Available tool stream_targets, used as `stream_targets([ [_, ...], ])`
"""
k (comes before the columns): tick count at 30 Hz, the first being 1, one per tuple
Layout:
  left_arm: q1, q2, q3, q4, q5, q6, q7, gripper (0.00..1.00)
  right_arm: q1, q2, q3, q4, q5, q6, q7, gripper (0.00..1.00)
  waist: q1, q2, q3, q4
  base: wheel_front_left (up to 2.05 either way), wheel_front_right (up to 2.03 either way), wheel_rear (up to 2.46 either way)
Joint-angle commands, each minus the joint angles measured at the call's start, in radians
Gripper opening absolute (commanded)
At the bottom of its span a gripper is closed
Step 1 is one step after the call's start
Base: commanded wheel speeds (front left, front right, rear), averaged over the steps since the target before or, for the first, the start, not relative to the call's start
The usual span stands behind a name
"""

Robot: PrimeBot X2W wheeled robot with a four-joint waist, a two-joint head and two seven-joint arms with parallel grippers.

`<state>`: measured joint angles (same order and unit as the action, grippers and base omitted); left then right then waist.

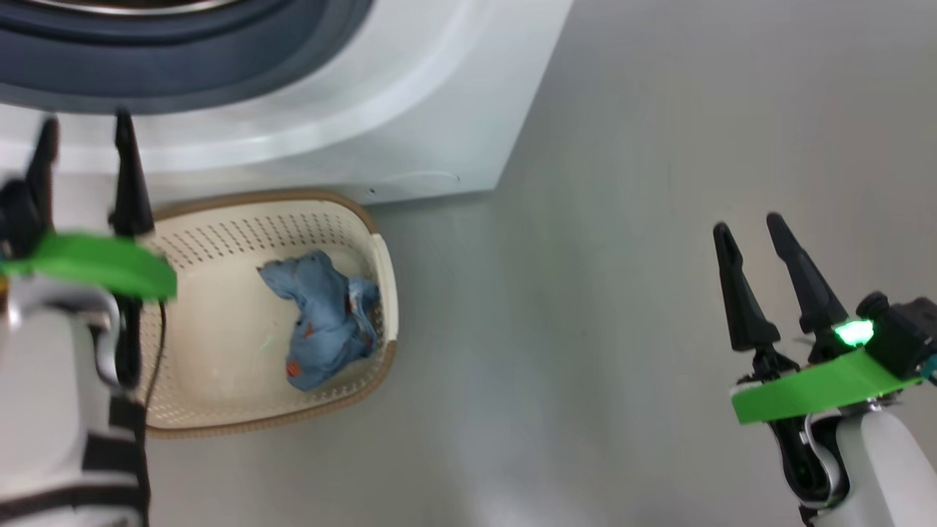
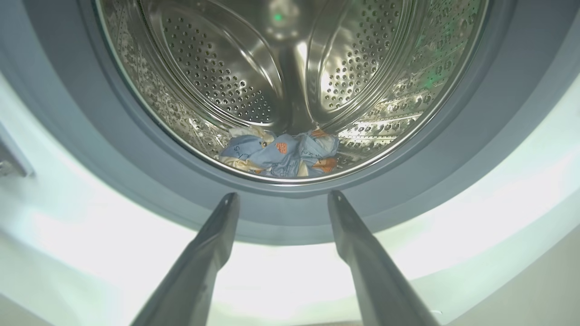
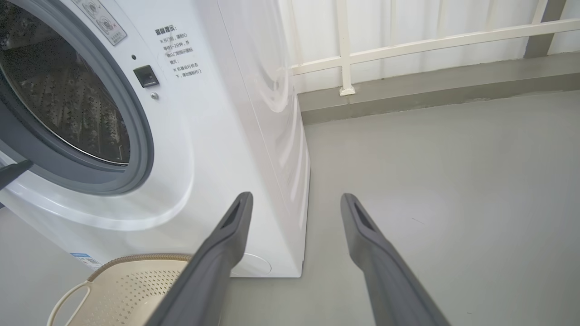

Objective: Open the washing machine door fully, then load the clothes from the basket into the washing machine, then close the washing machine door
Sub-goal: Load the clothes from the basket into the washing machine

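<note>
The left tool (image 2: 283, 195) hangs with its 2 fingers apart and empty, facing the grey gasket (image 2: 149, 181) of the washing machine (image 3: 217, 136). Some clothes (image 2: 281, 154) lie at the bottom of its steel drum (image 2: 217, 68). A blue bundle (image 1: 322, 322) lies in the basket (image 1: 381, 271), which sits on the floor (image 1: 622, 293) against the washer's front. The right tool (image 1: 748, 223), fingers apart, holds nothing, well right of the basket.
</note>
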<state>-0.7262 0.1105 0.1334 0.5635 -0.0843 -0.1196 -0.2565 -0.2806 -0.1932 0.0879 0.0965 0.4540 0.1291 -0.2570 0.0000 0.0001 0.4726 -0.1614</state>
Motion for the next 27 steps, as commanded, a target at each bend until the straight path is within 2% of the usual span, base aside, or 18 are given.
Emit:
stream_targets([
  [1,0.044,0.030,0.030,-0.039,0.001,-0.003,-0.005,1.00,0.034,-0.014,0.014,-0.018,0.011,0.002,-0.005,1.00,0.0000,-0.0001,-0.048,0.031,0.00,0.00,0.00],
  [8,0.248,-0.009,0.046,-0.120,0.006,-0.007,-0.005,1.00,0.104,-0.041,0.001,-0.002,0.010,0.002,-0.005,1.00,0.0000,-0.0001,-0.154,0.078,0.00,0.00,0.00],
  [27,0.632,-0.037,0.039,-0.256,-0.008,-0.011,-0.005,1.00,0.316,-0.069,-0.020,0.018,0.022,0.002,-0.005,1.00,0.0000,-0.0001,-0.398,0.125,0.00,0.00,0.00],
])
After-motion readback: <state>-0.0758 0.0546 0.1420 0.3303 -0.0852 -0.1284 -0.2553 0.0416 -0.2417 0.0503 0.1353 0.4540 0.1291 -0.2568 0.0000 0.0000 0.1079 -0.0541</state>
